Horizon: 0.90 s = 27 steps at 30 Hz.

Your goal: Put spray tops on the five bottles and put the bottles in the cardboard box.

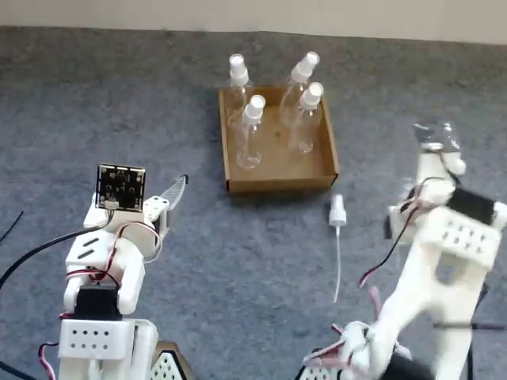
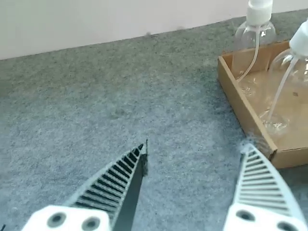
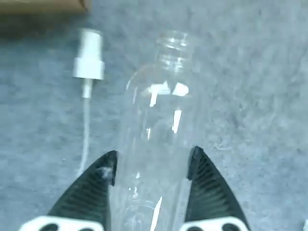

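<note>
High cam: fixed, off the arms, steep look-down over the table (image 1: 119, 95) from the arm-base side. Widest view; cardboard box (image 1: 277, 184) at 12, arm bases at 7 and 5.
L wrist cam: just behind left gripper (image 2: 196, 147), low, faces fwd across the table to the back wall (image 2: 96, 24). Shares box side + capped bottles (image 2: 252, 38) w/ high.
R wrist cam: behind right gripper (image 3: 154, 154), v. close, angled down at the table past the clamped uncapped bottle (image 3: 163, 106). Shares loose spray top (image 3: 89, 57) w/ high.

No text, label, number or sign can be read. The bottles (image 1: 248, 131) and box (image 1: 279, 184) at 12 o'clock look plain. Any marking on the board (image 1: 120, 187) at 9 o'clock is too small to tell.
</note>
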Tool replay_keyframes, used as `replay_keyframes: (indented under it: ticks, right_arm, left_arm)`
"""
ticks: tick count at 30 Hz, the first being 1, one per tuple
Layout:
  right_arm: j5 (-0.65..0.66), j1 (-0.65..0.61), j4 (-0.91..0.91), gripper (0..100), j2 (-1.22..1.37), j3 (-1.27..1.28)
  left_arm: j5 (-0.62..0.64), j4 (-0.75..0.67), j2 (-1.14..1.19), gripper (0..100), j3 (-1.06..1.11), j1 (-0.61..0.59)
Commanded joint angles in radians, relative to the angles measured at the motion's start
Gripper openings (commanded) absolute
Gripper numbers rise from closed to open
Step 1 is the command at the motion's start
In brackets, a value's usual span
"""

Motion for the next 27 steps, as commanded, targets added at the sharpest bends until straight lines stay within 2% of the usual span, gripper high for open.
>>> replay_keyframes:
  ticks: [1, 4, 7, 11, 14, 17, 20, 23, 27]
  right_arm:
    - [0.049, 0.124, -0.117, 0.9, 0.282, -0.073]
    - [0.147, 0.134, -0.136, 0.9, 0.432, -0.134]
    - [0.187, 0.156, -0.147, 0.9, 0.529, -0.171]
    - [0.204, 0.156, -0.245, 0.9, 0.588, -0.179]
    - [0.204, 0.153, -0.292, 0.9, 0.605, -0.179]
    - [0.206, 0.134, -0.309, 0.9, 0.607, -0.174]
    - [0.199, 0.122, -0.306, 0.9, 0.608, -0.173]
    - [0.198, 0.122, -0.306, 0.9, 0.604, -0.173]
    - [0.198, 0.131, -0.306, 0.9, 0.604, -0.173]
  left_arm:
    - [-0.014, 0.147, 0.027, 27, -0.183, 0.035]
    - [-0.13, 0.287, 0.148, 27, -0.363, 0.105]
    - [-0.192, 0.465, 0.361, 21, -0.604, 0.189]
    - [-0.229, 0.701, 0.684, 18, -0.918, 0.404]
    - [-0.224, 0.783, 0.863, 18, -1.063, 0.587]
    - [-0.178, 0.76, 1.001, 18, -1.104, 0.742]
    - [-0.121, 0.637, 1.127, 18, -1.113, 0.843]
    - [-0.023, 0.494, 1.23, 18, -1.113, 0.895]
    - [0.163, 0.325, 1.307, 18, -1.115, 0.889]
